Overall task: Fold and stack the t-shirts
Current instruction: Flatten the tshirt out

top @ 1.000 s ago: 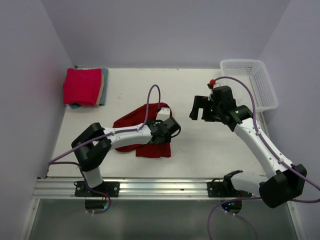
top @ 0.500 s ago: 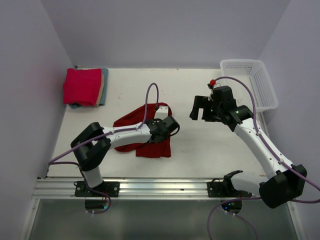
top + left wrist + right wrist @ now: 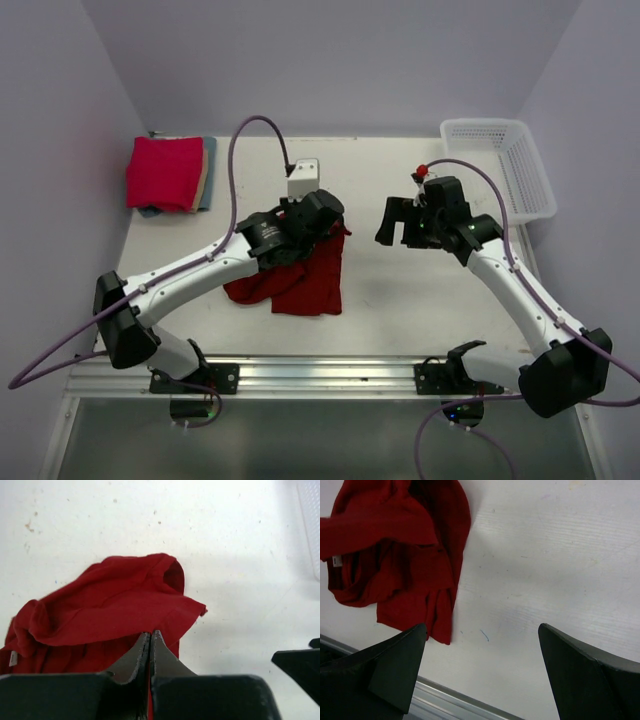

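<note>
A dark crimson t-shirt (image 3: 300,278) lies crumpled at the table's middle, with one edge pulled up off the surface. My left gripper (image 3: 333,228) is shut on that raised edge. In the left wrist view the jaws (image 3: 150,634) meet, with red cloth (image 3: 110,605) pinched between them. A folded stack (image 3: 168,173) sits at the back left: a pinkish-red t-shirt on top, a blue-grey one showing beneath. My right gripper (image 3: 398,222) hovers open to the right of the crimson shirt. In its own view, only bare table shows between its fingers (image 3: 481,627) and the shirt (image 3: 395,555) lies to the upper left.
A white mesh basket (image 3: 520,150) stands at the back right corner. An aluminium rail (image 3: 320,375) runs along the near table edge, also seen as a grey strip (image 3: 445,697) in the right wrist view. Walls close in the left, back and right.
The left gripper shut on the crimson shirt's edge, then the arm rose and swung back, lifting that edge. The right arm shifted only slightly.
</note>
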Available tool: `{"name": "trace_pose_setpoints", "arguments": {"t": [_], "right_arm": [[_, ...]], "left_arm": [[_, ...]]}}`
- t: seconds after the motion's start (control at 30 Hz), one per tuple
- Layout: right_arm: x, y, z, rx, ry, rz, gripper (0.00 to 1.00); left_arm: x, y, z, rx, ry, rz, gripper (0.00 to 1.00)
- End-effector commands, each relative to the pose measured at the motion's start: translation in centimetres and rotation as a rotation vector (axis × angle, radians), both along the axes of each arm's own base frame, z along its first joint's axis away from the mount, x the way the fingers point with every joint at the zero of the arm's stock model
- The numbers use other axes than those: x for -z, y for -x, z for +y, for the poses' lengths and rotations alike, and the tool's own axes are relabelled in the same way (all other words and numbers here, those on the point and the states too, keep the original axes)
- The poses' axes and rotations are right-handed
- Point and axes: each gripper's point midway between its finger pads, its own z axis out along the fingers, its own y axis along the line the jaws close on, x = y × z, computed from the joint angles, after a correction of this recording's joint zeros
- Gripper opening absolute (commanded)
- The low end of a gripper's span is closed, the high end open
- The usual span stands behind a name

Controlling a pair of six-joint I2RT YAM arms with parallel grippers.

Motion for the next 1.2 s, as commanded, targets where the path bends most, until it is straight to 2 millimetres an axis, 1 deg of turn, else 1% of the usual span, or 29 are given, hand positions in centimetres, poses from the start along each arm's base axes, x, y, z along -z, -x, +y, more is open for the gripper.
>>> {"name": "trace_pose_setpoints", "arguments": {"t": [0.0,0.07,0.1,0.2,0.27,0.33,0.37,0.43,0.53,0.6,0.67,0.73,0.8,0.9,1.03,1.17], "right_arm": [[0.5,0.6,2.0,-0.067,-0.105,0.033,0.98],[0.8,0.8,2.8,-0.093,-0.139,0.046,0.98],[1.5,1.2,3.0,-0.102,-0.151,0.067,0.98],[2.1,2.2,4.6,-0.156,-0.232,0.107,0.98],[2.8,3.2,5.8,-0.202,-0.264,0.140,0.98],[3.5,3.9,6.4,-0.217,-0.264,0.161,0.98],[4.0,4.4,7.0,-0.237,-0.271,0.172,0.96],[4.5,5.0,7.7,-0.252,-0.291,0.192,0.93],[5.4,5.5,8.3,-0.261,-0.297,0.217,0.86],[6.1,5.5,8.2,-0.256,-0.287,0.225,0.82],[6.8,5.6,8.3,-0.256,-0.282,0.232,0.80],[8.1,5.8,8.4,-0.254,-0.268,0.265,0.75],[10.1,6.3,8.5,-0.253,-0.258,0.313,0.73],[11.6,7.0,9.2,-0.266,-0.262,0.350,0.65],[12.4,7.7,10.4,-0.294,-0.244,0.363,0.61],[13.0,7.7,11.2,-0.303,-0.237,0.372,0.59]], "left_arm": [[-3.8,-0.2,2.8,-0.063,-0.039,-0.078,0.00],[-4.4,-0.3,3.3,-0.073,-0.036,-0.092,0.00],[-4.6,-0.3,3.6,-0.077,-0.035,-0.096,0.00],[-5.2,-0.8,4.7,-0.103,-0.036,-0.101,0.00],[-6.1,-1.2,5.7,-0.128,-0.034,-0.115,0.00],[-7.6,-1.4,6.6,-0.143,-0.026,-0.142,0.00],[-8.1,-1.6,7.1,-0.156,-0.023,-0.154,0.00],[-9.3,-1.9,8.2,-0.174,-0.023,-0.174,0.00],[-10.4,-2.2,9.4,-0.197,-0.016,-0.193,0.00],[-10.8,-2.1,9.7,-0.203,-0.011,-0.199,0.00],[-11.2,-2.2,10.1,-0.208,-0.011,-0.206,0.00],[-11.8,-2.2,10.4,-0.216,-0.005,-0.216,0.00],[-12.4,-2.1,10.7,-0.220,0.006,-0.228,0.00],[-13.2,-2.1,11.1,-0.230,0.010,-0.243,0.00],[-13.6,-2.2,11.3,-0.232,0.016,-0.251,0.00],[-13.4,-2.2,11.3,-0.233,0.017,-0.249,0.00]]}}
